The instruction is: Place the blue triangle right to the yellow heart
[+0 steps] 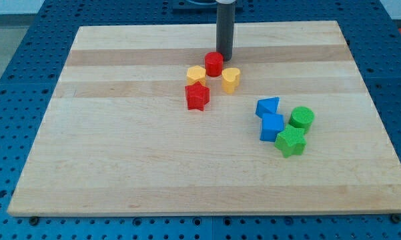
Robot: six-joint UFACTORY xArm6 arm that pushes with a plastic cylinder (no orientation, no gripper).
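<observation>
The blue triangle point(267, 106) lies right of centre on the wooden board point(120, 147), touching the blue cube point(271, 127) just below it. The yellow heart point(231, 79) lies up and to the left of the triangle, with a clear gap between them. My tip point(225, 57) rests on the board just above the heart and right next to the red cylinder point(214, 64). It is well away from the blue triangle.
A yellow hexagon point(196, 75) and a red star point(197, 97) sit left of the heart. A green cylinder point(301, 119) and a green star point(291, 141) sit right of and below the blue cube.
</observation>
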